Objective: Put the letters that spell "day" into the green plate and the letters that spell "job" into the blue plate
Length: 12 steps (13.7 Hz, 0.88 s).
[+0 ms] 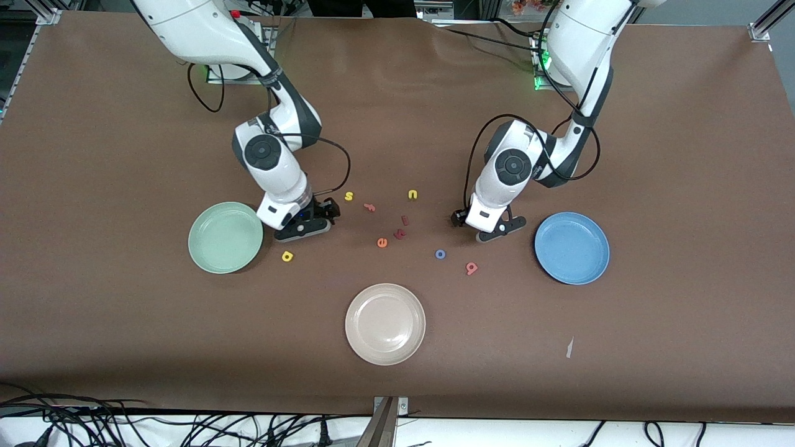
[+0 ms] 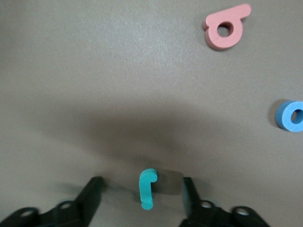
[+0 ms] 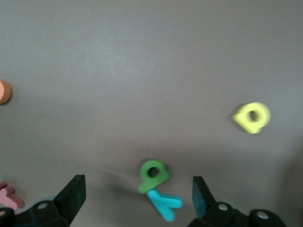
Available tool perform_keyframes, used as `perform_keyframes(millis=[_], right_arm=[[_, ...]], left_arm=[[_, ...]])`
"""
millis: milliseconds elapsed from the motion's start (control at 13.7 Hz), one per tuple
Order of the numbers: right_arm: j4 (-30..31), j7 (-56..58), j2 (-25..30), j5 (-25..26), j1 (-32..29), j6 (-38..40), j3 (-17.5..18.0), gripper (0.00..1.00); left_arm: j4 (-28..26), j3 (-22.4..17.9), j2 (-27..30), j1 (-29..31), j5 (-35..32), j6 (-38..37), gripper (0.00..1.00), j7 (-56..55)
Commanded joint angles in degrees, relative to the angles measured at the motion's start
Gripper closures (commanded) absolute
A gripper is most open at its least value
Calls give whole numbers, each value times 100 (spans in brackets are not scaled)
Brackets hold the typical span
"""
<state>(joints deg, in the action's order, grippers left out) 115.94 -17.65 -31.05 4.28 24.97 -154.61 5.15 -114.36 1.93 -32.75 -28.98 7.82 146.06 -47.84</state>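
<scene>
My left gripper is low over the table beside the blue plate. In the left wrist view it stands open around the teal j, which lies flat with a gap on each side. The pink b and blue o lie apart from it, nearer the front camera. My right gripper, beside the green plate, is open around the dark green d and the light teal y, which touch. The yellow a lies off to one side.
A beige plate sits nearest the front camera. Between the grippers lie a yellow s, a yellow u, an orange e, a salmon letter and dark red letters. All three plates hold nothing.
</scene>
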Motion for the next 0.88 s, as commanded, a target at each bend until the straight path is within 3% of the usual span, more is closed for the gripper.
perform_keyframes(millis=[0,146,292,439,585,804], right_arm=[[78,-177,-76,379,26,-201,-14,0],[78,-168,-129,477,26,-236,-14,1],[35,-177,-199,687,17,-245,-57,1],[52,-177,-269,759,26,-429,-58,9],[61,-177,-296,767,26,-491,-66,24],[61,-134,-287,776,17,-491,-84,47]], left_arm=[[81,-53,-65,-82,18,11,60,-6],[72,-53,-74,-90,0,19,90,3],[81,-53,-74,-82,0,11,98,20],[98,-53,-65,-38,0,-7,100,99],[116,-175,127,76,-35,-208,100,596],[562,-307,391,707,-307,-1234,100,1783]])
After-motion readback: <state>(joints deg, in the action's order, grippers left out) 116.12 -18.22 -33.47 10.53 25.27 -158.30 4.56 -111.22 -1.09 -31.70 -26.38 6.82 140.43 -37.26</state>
